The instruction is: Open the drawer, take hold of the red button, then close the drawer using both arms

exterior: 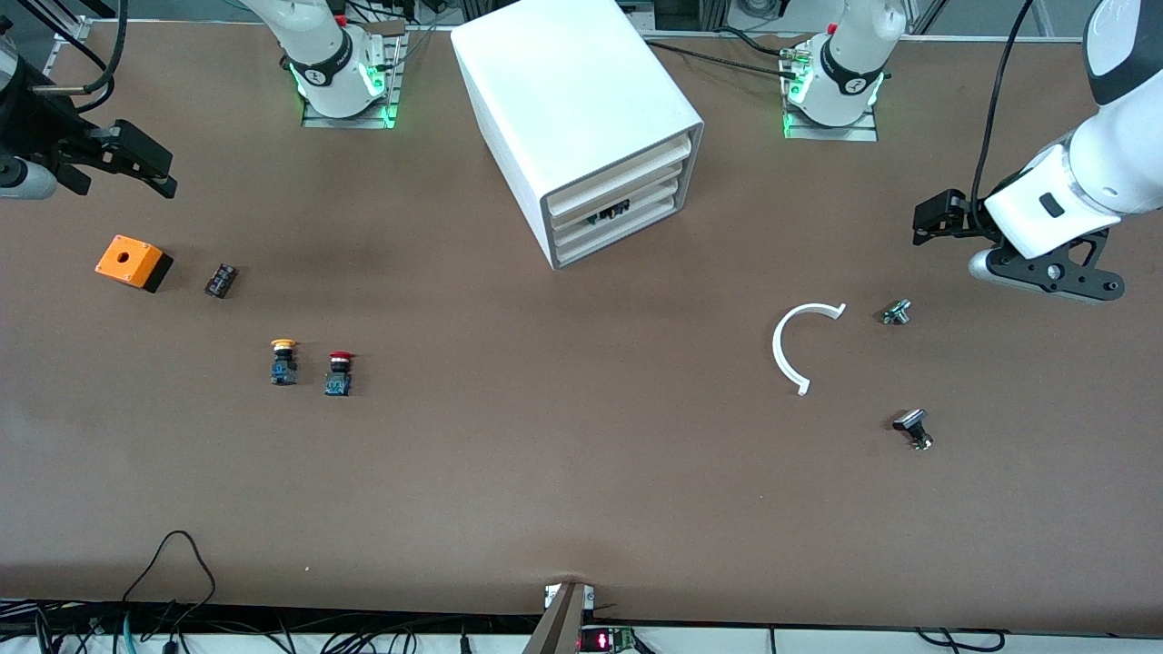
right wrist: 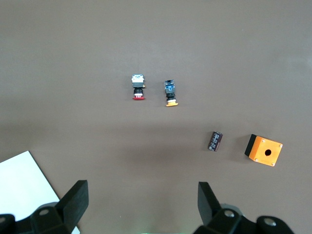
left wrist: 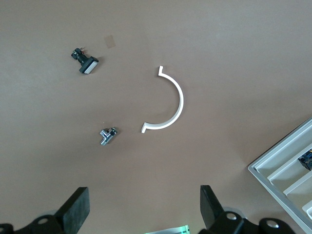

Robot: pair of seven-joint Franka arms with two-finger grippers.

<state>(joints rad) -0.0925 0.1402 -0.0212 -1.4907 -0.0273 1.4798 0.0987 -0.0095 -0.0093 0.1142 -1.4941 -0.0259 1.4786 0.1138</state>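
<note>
The white cabinet (exterior: pixel 581 109) stands between the two arm bases. Its drawer (exterior: pixel 611 212) shows small dark parts at its front edge and sits flush with the other fronts; it also shows in the left wrist view (left wrist: pixel 306 161). The red-capped button (exterior: pixel 339 372) lies on its side on the table toward the right arm's end, and also shows in the right wrist view (right wrist: pixel 138 87). My right gripper (exterior: pixel 145 168) hangs open and empty above the table near the orange box, its own view (right wrist: pixel 141 202) showing spread fingers. My left gripper (exterior: pixel 936 222) is open and empty in the air at the left arm's end (left wrist: pixel 144 209).
A yellow-capped button (exterior: pixel 283 361) lies on its side beside the red one. An orange box with a hole (exterior: pixel 133 262) and a small black part (exterior: pixel 221 280) lie farther from the camera. A white arc (exterior: pixel 801 345) and two metal parts (exterior: pixel 897 312) (exterior: pixel 914 428) lie toward the left arm's end.
</note>
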